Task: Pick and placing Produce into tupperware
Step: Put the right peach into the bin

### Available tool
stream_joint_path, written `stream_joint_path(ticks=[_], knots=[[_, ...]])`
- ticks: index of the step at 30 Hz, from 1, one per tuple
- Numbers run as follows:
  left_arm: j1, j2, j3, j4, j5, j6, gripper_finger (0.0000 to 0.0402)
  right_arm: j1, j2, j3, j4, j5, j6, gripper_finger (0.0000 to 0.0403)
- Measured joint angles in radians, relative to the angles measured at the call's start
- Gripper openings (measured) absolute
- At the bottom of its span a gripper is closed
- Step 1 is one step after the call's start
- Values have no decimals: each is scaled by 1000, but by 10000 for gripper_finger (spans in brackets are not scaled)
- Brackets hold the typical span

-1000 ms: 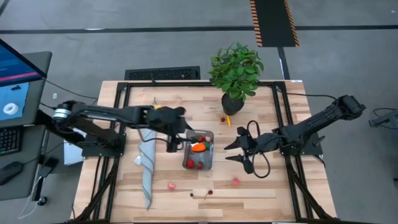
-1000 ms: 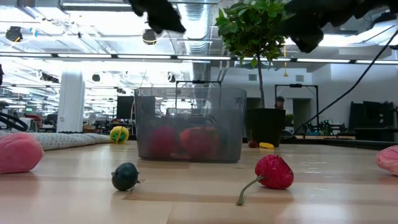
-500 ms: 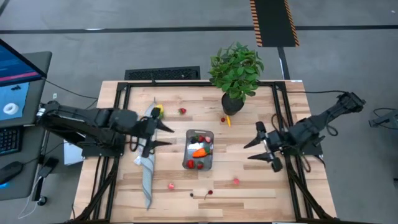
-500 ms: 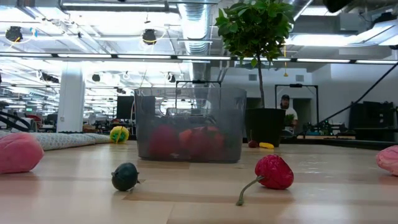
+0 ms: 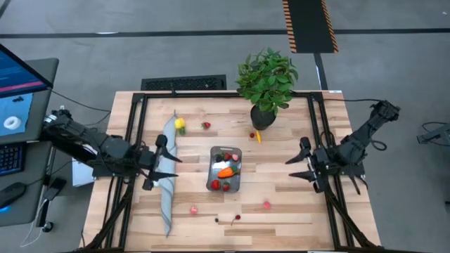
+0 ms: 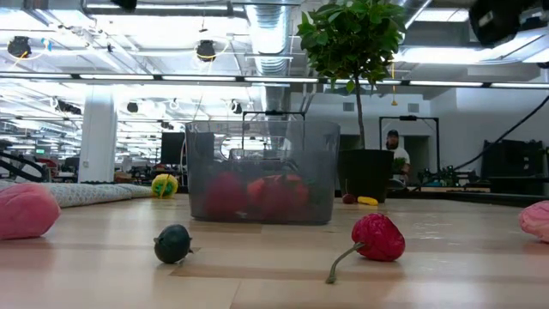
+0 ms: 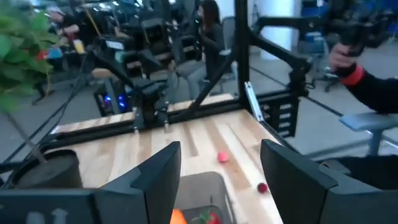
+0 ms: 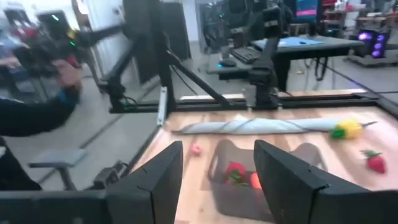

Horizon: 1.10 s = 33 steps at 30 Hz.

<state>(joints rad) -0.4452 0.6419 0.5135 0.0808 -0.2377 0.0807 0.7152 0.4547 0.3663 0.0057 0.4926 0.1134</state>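
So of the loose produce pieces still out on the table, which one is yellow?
The yellow piece at the far end of the grey cloth strip, left of the tupperware. The strawberry beside it and the front pieces are red, pink or dark blue.

One camera looks straight down, one sits level at tabletop height, two ride the wrists — all share the tupperware (image 5: 225,169).

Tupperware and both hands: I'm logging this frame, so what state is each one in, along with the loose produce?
tupperware: upright, lidless, holds some produce including an orange pepper.
left hand: open, empty, above the grey cloth.
right hand: open, empty, at the table's right side.
loose produce: several pieces on the table, outside the tupperware.
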Motion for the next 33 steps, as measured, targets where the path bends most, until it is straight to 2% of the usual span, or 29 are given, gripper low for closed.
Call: stream_joint_path(ticks=[3,12,20,26,33], knots=[[-4,-43,-60,11,-46,-1,212,6,-13,-59,38,-10,30,221],[-15,-96,-174,79,-51,11,212,14,47,-136,11,3,247,221],[-15,-100,-242,200,-66,22,212,18,198,-162,145,3,338,221],[-14,-100,-243,210,-66,6,212,9,347,-163,163,-20,426,221],[-14,-100,-243,208,-66,-12,212,45,551,-163,246,-47,414,214]])
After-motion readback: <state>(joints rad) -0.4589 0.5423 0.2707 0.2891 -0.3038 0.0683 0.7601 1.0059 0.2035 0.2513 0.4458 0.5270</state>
